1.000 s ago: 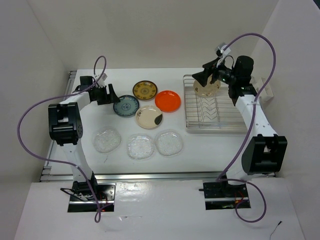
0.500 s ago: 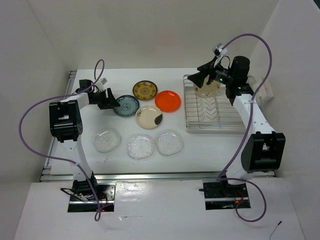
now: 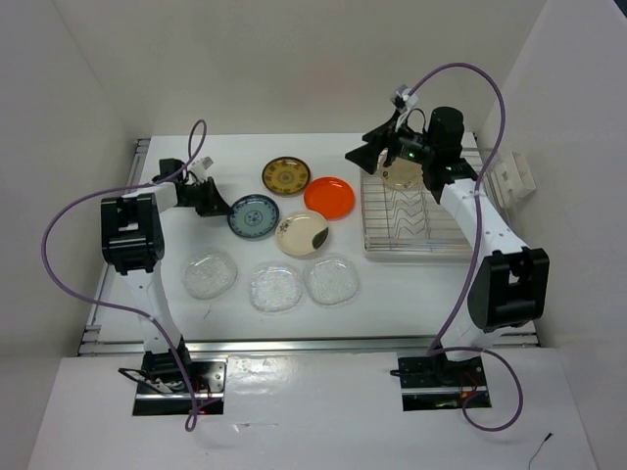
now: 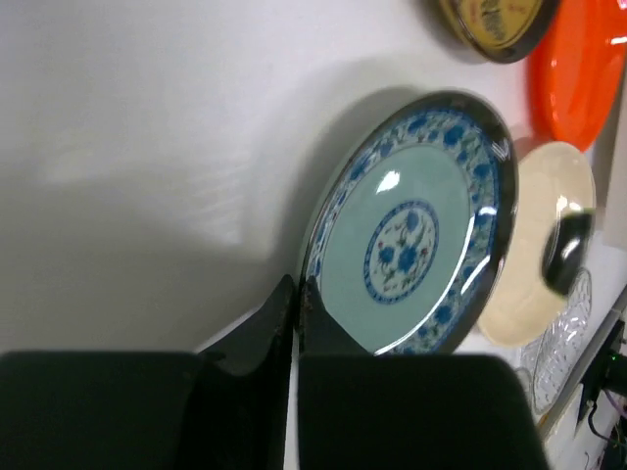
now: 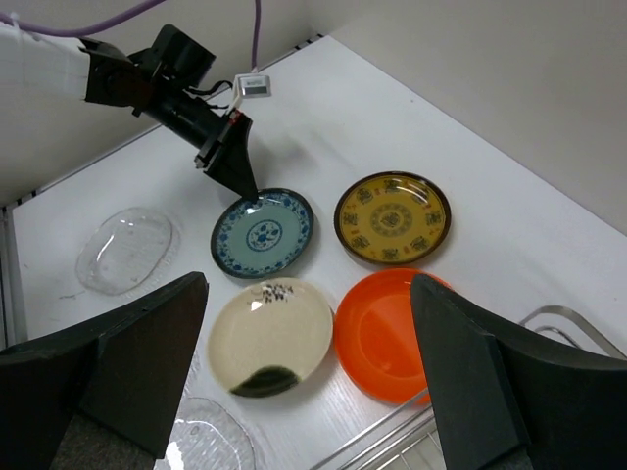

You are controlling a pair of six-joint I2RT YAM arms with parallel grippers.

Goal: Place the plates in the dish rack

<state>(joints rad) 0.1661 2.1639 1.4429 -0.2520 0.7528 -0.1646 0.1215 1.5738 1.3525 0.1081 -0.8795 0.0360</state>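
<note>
My left gripper [image 3: 221, 205] [image 4: 295, 290] is shut on the left rim of the teal plate [image 3: 253, 215] [image 4: 411, 235] [image 5: 263, 233], which lies on the table. Touching it on the right is the cream plate [image 3: 301, 233] [image 5: 272, 336]. The brown and gold plate [image 3: 285, 176] [image 5: 392, 217] and the orange plate [image 3: 329, 197] [image 5: 392, 333] lie further back. Three clear glass plates [image 3: 275, 288] form the front row. A tan plate [image 3: 402, 174] stands in the dish rack [image 3: 416, 211]. My right gripper [image 3: 377, 149] [image 5: 309, 392] hangs open and empty, high over the orange plate, left of the rack.
A white bracket [image 3: 509, 176] sits against the right wall behind the rack. Purple cables [image 3: 59, 245] loop beside both arms. A metal rail [image 3: 98, 313] runs along the table's left edge.
My left gripper closed at the teal plate's rim, and that plate and the cream one slid slightly right. My right arm swung left, away from the rack, leaving the tan plate there.
</note>
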